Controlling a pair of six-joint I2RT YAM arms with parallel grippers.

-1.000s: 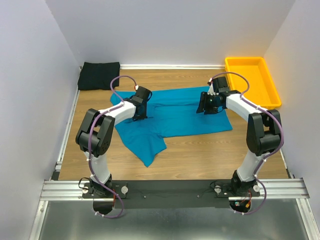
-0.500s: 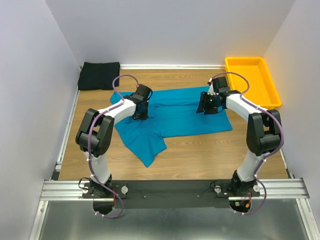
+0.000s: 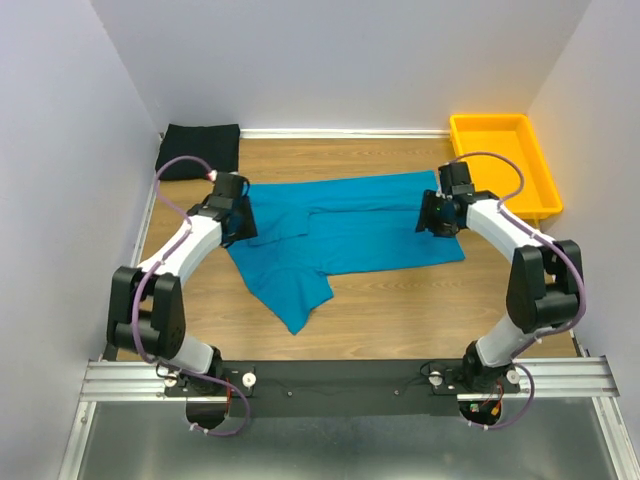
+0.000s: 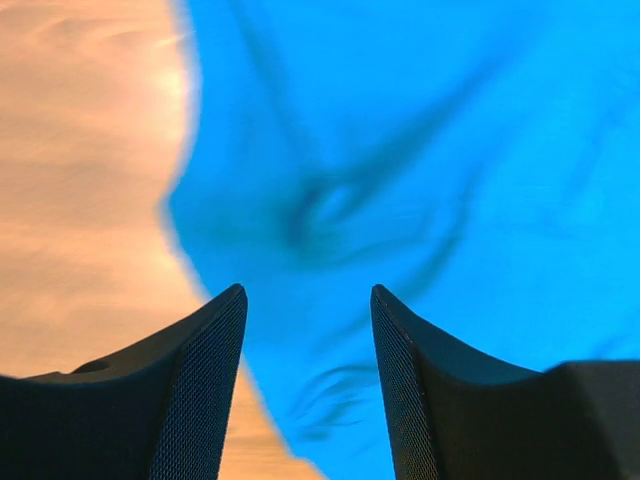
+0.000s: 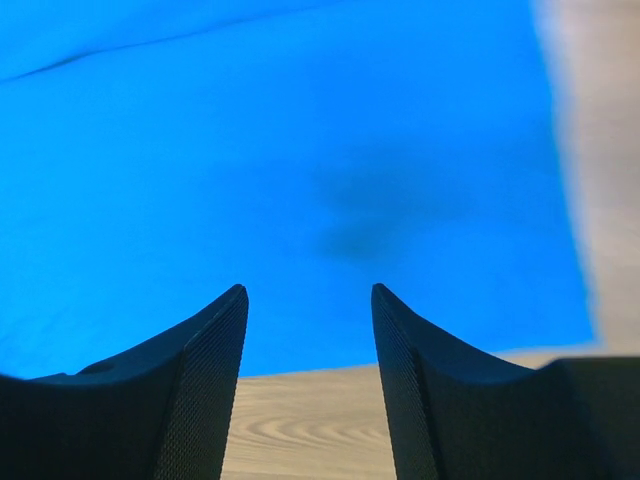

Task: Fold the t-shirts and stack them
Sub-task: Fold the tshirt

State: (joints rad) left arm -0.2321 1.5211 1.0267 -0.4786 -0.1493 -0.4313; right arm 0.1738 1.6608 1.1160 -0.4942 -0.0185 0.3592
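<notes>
Teal t-shirt [image 3: 350, 225], frame centre; left gripper [image 4: 308, 298], right gripper [image 5: 308, 298] spread, empty. Risk: fold dragged open if one layer is pinched.

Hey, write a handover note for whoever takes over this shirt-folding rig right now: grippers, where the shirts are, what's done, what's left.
Left gripper: open, empty, over the teal shirt at its left edge.
Right gripper: open, empty, over the same shirt's right edge.
Teal shirt: spread out in the middle, one flap trailing toward the near side, not neatly folded.
Black shirt: compact bundle in the far left corner, looks folded.
Done: the black one, apparently.
Left: finish folding the teal one, then stack the two.
</notes>
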